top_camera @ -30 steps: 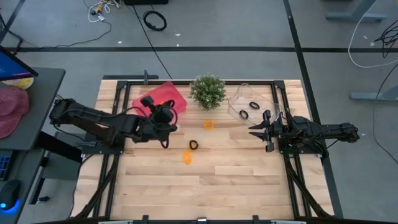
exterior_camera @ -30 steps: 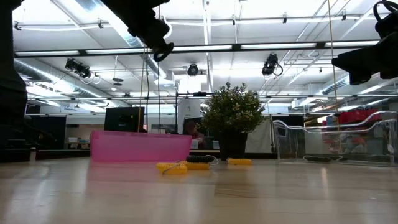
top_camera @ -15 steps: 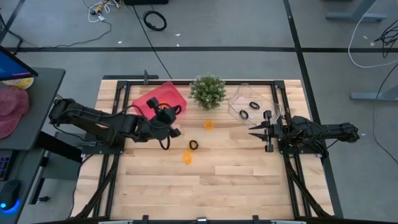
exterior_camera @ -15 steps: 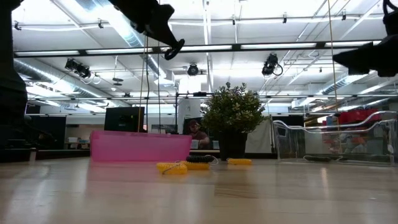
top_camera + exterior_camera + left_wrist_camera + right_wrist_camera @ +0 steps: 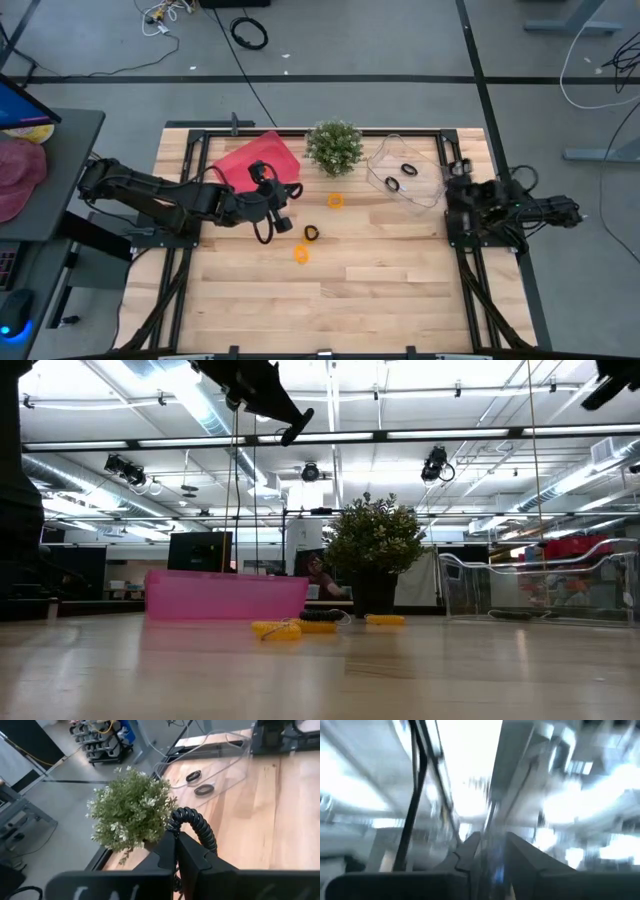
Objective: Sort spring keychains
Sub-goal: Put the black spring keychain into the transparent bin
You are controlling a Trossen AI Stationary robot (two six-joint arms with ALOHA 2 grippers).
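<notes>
My left gripper (image 5: 283, 192) hangs high above the table between the pink bin (image 5: 250, 160) and the green plant (image 5: 334, 146), shut on a black spring keychain (image 5: 194, 822). It also shows at the top of the low view (image 5: 290, 422). On the wood lie an orange keychain (image 5: 335, 201), a black one (image 5: 311, 233) and another orange one (image 5: 301, 253). Two black keychains (image 5: 400, 176) rest on the floor of the clear container (image 5: 425, 160). My right gripper (image 5: 492, 852) is drawn back at the table's right edge (image 5: 462, 200), pointing at the ceiling, open. My left gripper pinches the black spring keychain between its two fingers (image 5: 167, 847). The coil (image 5: 200, 827) arches out past the fingertips. It is lifted clear of the table. Which part of the loop sits between the fingers is hidden by the fingers themselves.
The plant stands at the far middle of the table, between the pink bin and the clear container. Black frame rails (image 5: 452, 160) run along the table's edges. Bare wood (image 5: 380, 280) stretches across the near half.
My left gripper has moved toward the table's right, away from the pink bin and closer to the plant, still shut on the black keychain. My right arm has pulled back to the table's right edge, and its gripper has tipped upward to face the ceiling.
</notes>
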